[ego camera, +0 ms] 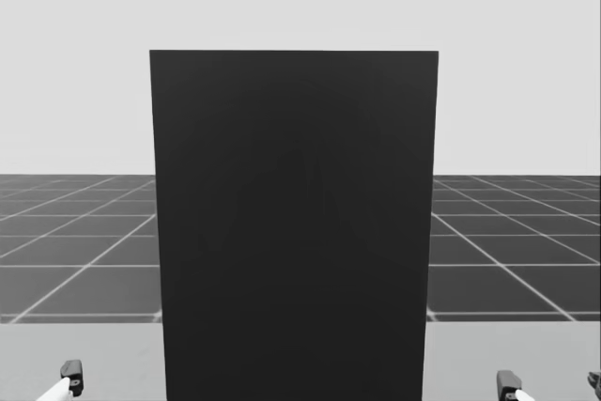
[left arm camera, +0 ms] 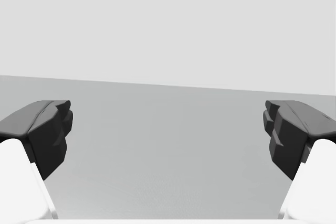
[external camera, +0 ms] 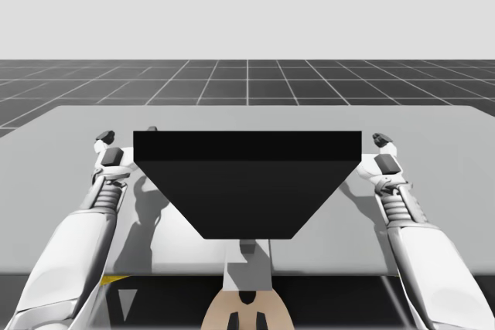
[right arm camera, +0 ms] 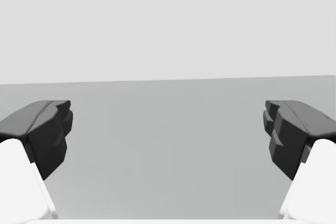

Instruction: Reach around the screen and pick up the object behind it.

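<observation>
Claws open on both sides of the screen point(external camera: 247, 191)

Black and upright, the screen stands in the middle of the grey table point(external camera: 255, 117), set square across my front. In the head view it fills the centre from the table upward. Whatever lies behind it is hidden, so I cannot tell where the object sits.

From the high view, both arms come in from the bottom edge and reach forward, one along each side of the screen.

The left claw point(left arm camera: 168, 135) hangs over the table just beside the screen's left end. Its two dark fingers point(left arm camera: 50, 135) are spread wide, and bare table top lies ahead between them; it grips nothing.

The right claw point(right arm camera: 168, 135) is just beside the screen's right end in the same pose, fingers point(right arm camera: 289, 135) wide apart over bare table, gripping nothing.

In the head view a dark fingertip point(ego camera: 72, 375) pokes up low to the left of the screen and another point(ego camera: 508, 384) low to the right, both apart from it.

Beyond the table runs a dark gridded floor point(external camera: 247, 83).
</observation>
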{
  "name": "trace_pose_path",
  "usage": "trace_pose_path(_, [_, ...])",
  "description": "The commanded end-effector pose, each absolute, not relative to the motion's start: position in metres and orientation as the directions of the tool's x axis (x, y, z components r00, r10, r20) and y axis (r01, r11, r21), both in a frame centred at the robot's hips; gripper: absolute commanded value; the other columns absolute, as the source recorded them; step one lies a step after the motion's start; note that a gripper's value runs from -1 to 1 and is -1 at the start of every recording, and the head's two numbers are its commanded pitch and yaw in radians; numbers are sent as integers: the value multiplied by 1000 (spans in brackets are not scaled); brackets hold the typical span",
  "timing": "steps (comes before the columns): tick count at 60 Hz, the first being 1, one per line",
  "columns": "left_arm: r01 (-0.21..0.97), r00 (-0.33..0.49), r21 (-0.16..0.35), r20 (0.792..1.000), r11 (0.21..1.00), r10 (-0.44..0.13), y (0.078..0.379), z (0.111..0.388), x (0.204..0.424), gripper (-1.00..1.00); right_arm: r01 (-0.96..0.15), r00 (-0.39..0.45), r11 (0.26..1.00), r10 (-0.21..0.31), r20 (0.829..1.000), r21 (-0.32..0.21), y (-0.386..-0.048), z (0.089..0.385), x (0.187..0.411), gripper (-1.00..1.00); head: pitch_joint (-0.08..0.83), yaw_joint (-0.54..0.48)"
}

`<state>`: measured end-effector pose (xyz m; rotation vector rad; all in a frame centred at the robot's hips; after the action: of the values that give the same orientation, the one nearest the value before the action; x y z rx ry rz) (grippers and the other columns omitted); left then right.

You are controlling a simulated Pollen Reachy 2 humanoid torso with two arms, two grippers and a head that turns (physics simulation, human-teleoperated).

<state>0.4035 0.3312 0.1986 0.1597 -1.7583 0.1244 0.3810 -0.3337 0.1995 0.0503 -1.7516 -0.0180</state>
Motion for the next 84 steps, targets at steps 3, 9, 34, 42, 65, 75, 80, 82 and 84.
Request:
trace_pose_path(3, [-176, -187, 11, 981, 984, -44, 330, 198, 403, -1000, -20, -204, 998, -58, 977, 55, -332, 200, 377, -1000, -22, -15])
trace_pose_path(9, [-144, -142, 31, 989, 989, -51, 329, 195, 405, -1000, -145, -148, 988, -78, 986, 57, -333, 201, 376, -1000, -19, -16])
trace_pose_path(34, [579, -110, 63, 994, 813, 2, 298, 202, 361, -1000, -719, -77, 693, -162, 984, 58, -293, 205, 340, -1000, 12, -29])
trace_pose_path(42, [665, -55, 83, 997, 742, -62, 295, 197, 353, -1000, -739, 46, 662, -136, 990, 125, -287, 204, 334, -1000, 23, -34])
trace_pose_path(65, [700, -28, 127, 988, 702, -151, 288, 184, 353, -1000, -707, 38, 697, -131, 991, 119, -286, 170, 354, -1000, 56, -69])
trace_pose_path(75, [701, -33, 136, 987, 700, -159, 286, 183, 353, -1000, -716, 16, 694, -95, 995, 77, -268, 147, 374, -1000, 69, -72])
trace_pose_path(80, [700, -36, 140, 986, 700, -161, 285, 183, 353, -1000, -720, 2, 692, -70, 998, 50, -260, 138, 382, -1000, 78, -70])
trace_pose_path(82, [699, -35, 140, 986, 701, -162, 285, 183, 353, -1000, -722, 3, 690, -71, 997, 51, -258, 135, 385, -1000, 82, -71])
trace_pose_path(84, [700, -36, 142, 986, 700, -164, 284, 183, 354, -1000, -720, -4, 693, -65, 998, 42, -256, 132, 388, -1000, 85, -72])
